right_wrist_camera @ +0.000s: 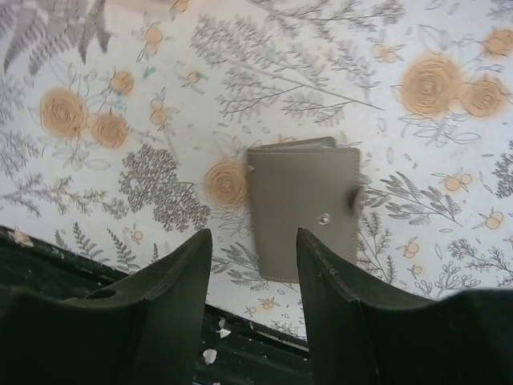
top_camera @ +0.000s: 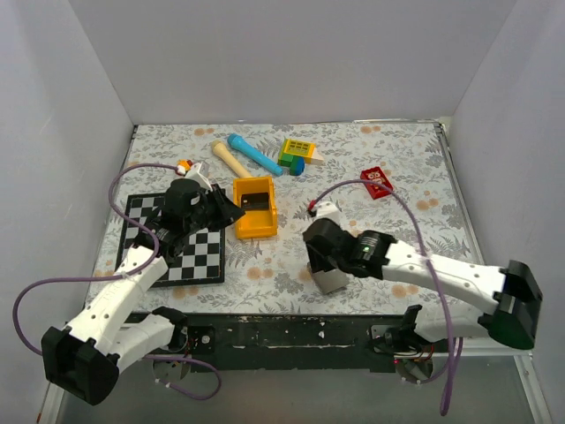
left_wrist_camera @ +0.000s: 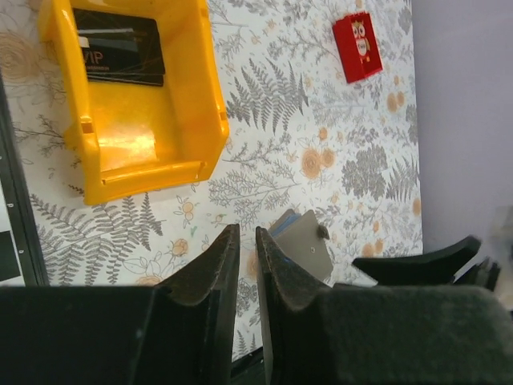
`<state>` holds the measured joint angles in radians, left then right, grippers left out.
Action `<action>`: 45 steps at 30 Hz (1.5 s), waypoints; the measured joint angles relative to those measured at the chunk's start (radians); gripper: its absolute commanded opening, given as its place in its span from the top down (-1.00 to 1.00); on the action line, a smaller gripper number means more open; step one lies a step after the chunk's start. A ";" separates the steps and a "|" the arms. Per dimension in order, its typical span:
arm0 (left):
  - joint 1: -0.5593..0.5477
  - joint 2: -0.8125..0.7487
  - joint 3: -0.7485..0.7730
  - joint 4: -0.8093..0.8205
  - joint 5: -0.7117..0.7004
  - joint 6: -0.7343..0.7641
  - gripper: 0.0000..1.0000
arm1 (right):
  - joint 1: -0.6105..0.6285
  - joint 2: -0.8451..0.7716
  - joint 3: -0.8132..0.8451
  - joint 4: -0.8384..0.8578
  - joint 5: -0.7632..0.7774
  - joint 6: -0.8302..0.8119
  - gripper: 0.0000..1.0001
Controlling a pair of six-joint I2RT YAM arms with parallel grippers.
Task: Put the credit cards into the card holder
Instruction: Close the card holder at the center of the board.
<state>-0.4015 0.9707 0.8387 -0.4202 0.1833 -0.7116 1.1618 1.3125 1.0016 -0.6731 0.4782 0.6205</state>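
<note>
The credit cards [left_wrist_camera: 120, 48] are black and lie stacked at the far end of the orange tray [left_wrist_camera: 188, 112]; they show as a dark patch [top_camera: 257, 200] in the top view. My left gripper [left_wrist_camera: 247, 241] hovers just left of the tray [top_camera: 254, 221], its jaws a narrow slit apart with nothing between them. The card holder [right_wrist_camera: 304, 208], a grey wallet with a snap stud, lies near the table's front edge, slightly blurred. In the left wrist view the card holder [left_wrist_camera: 309, 245] gapes a little, showing bluish pockets. My right gripper [right_wrist_camera: 252, 241] stands open just short of it, touching nothing.
A chessboard mat [top_camera: 172, 243] lies under the left arm. At the back are a blue cylinder [top_camera: 256, 155], a wooden peg [top_camera: 229, 159] and a green-yellow block [top_camera: 297, 152]. A red block [top_camera: 377, 183] sits right of centre. The black front rail [top_camera: 291, 331] runs close in front of the wallet.
</note>
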 measured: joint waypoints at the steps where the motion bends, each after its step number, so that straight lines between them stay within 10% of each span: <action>1: -0.010 0.010 0.000 0.004 -0.005 0.007 0.66 | -0.028 -0.060 -0.035 0.024 -0.015 0.011 -0.06; 15: -0.540 0.454 0.042 0.236 -0.019 0.011 0.74 | -0.397 -0.486 -0.356 0.026 -0.092 0.145 0.38; 23: -0.560 0.661 0.076 0.380 0.060 -0.011 1.00 | -0.445 -0.619 -0.410 0.020 -0.145 0.185 0.71; 45: -0.515 0.923 0.166 0.557 0.217 -0.014 1.00 | -0.560 -0.517 -0.407 0.098 -0.269 0.101 0.75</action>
<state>-0.9161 1.8935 1.0046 0.1364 0.4007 -0.7261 0.6018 0.7952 0.5949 -0.5755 0.2089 0.7219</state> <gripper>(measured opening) 0.009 0.129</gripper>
